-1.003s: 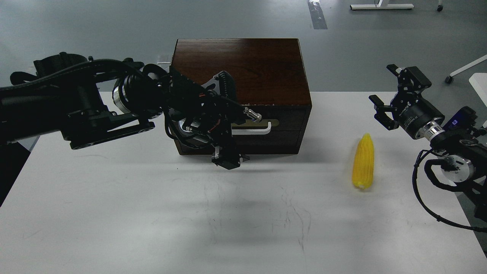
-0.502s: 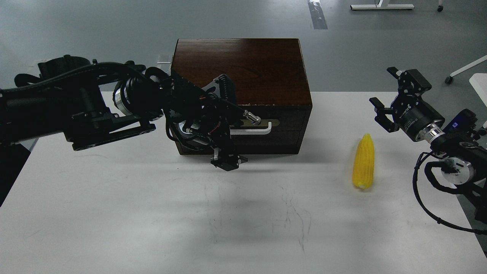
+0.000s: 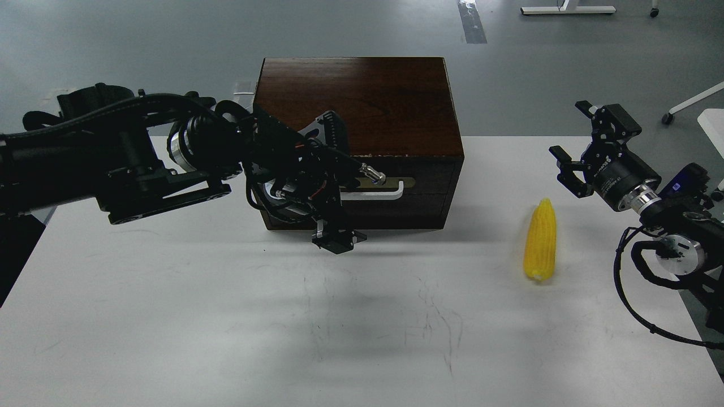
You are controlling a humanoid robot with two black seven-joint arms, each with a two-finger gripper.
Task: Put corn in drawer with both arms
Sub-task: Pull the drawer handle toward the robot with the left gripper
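The corn (image 3: pixel 540 240) lies on the white table (image 3: pixel 169 316), right of the cabinet, its tip pointing away from me. The dark brown drawer (image 3: pixel 421 195) is shut in the cabinet front, and its white bar handle (image 3: pixel 380 194) is partly covered by my left arm. My left gripper (image 3: pixel 334 186) is open in front of the handle, with both fingers well above the table. My right gripper (image 3: pixel 572 138) is open and empty, above and right of the corn's tip.
The boxy brown cabinet (image 3: pixel 356 102) stands at the table's far middle. Grey floor lies behind it, with a chair base (image 3: pixel 687 104) at the far right. The table's right edge (image 3: pixel 698 333) runs under my right arm.
My left gripper has shifted slightly left in front of the drawer handle. My right gripper has barely moved. The corn and the drawer are unchanged.
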